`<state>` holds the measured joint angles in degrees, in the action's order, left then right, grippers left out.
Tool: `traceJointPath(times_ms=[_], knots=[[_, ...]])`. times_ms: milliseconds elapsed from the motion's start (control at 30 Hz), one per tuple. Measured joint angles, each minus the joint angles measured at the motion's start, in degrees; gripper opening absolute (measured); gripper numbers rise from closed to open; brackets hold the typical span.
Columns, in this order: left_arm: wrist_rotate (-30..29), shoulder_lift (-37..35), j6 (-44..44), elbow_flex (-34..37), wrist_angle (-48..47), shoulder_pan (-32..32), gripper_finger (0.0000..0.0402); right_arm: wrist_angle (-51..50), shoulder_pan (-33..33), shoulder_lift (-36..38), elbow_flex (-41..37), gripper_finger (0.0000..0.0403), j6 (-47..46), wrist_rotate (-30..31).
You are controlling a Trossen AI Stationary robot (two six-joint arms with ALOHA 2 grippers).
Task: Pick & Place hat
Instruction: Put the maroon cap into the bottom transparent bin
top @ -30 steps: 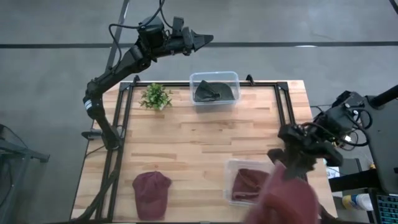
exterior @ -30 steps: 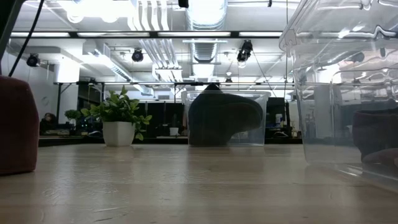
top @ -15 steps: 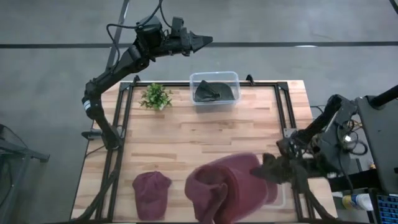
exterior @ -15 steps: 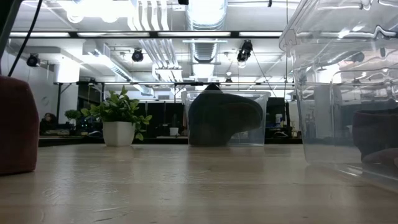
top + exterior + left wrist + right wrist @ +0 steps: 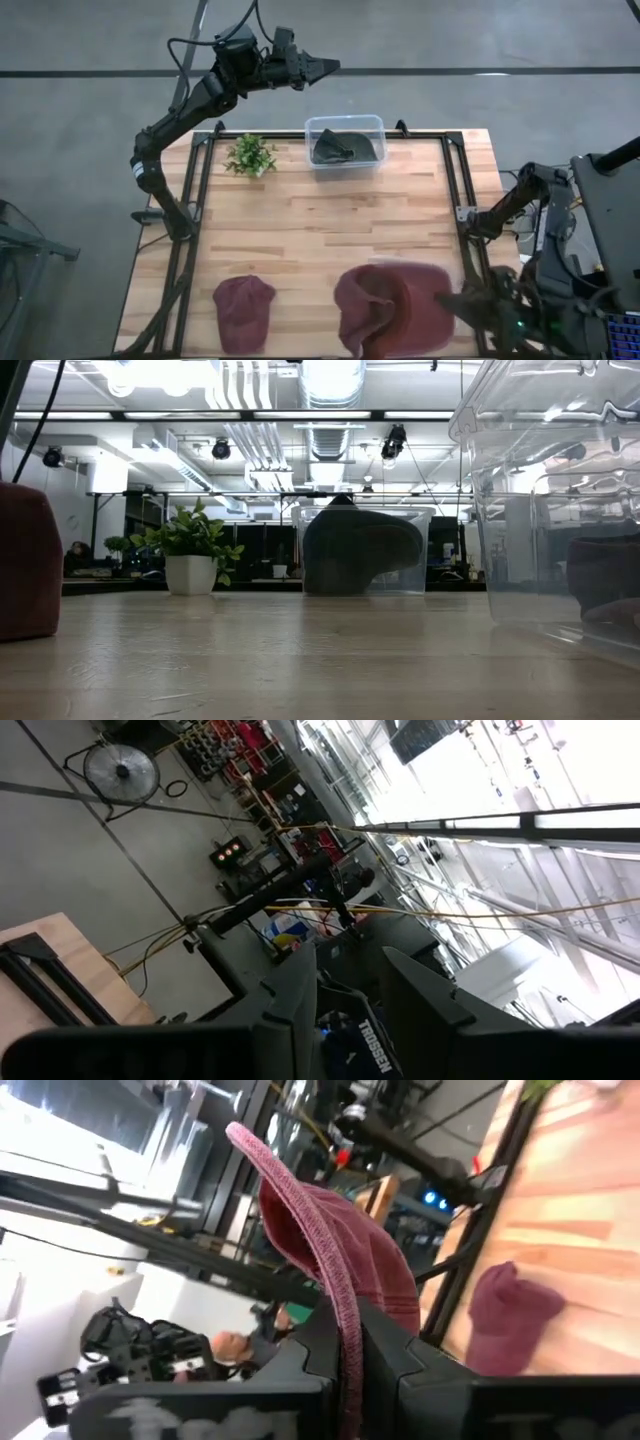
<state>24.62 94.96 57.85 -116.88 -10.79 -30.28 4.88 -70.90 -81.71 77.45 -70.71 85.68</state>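
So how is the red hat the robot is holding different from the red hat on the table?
The held hat hangs in the air over the table's near right corner, pinched by its brim in the right gripper; the table hat lies flat at the near left, untouched. The held hat looks bigger in the high view and hides the bin below it; the table hat covers nothing. Both are dark red caps.

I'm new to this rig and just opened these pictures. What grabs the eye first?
A maroon hat held up over the table's near right corner, pinched by the right end effector. A second maroon hat lies on the table at near left, and a clear bin holding a dark hat sits at the far edge.
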Motion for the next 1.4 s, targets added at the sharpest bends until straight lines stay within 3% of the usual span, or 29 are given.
traceJointPath(times_ms=[100, 333, 733, 1133, 1400], knots=[[0.0, 0.0, -0.3, 0.0, 0.0, 0.0, 0.0106, 0.1, -3.4, -1.2, -0.1, 0.0011, -1.2, 4.2], [0.0, 0.0, -0.4, 0.0, 0.0, 0.0, 0.0106, 0.0, -5.2, -1.9, -1.9, 0.0011, -2.6, 4.3], [0.0, 0.0, -0.4, 0.0, -0.6, 0.0, 0.0106, -0.1, -5.2, -1.1, -6.7, 0.0011, 3.6, 4.4], [-0.2, 0.0, -0.7, 1.6, -0.9, 0.0, 0.0106, 0.0, -4.1, 3.5, -25.2, 0.0011, -18.5, 4.3], [-0.3, 0.2, -1.0, 1.9, -1.3, 0.0, 0.0106, 0.4, -5.4, 7.8, -32.6, 0.0011, -25.5, 4.1]])
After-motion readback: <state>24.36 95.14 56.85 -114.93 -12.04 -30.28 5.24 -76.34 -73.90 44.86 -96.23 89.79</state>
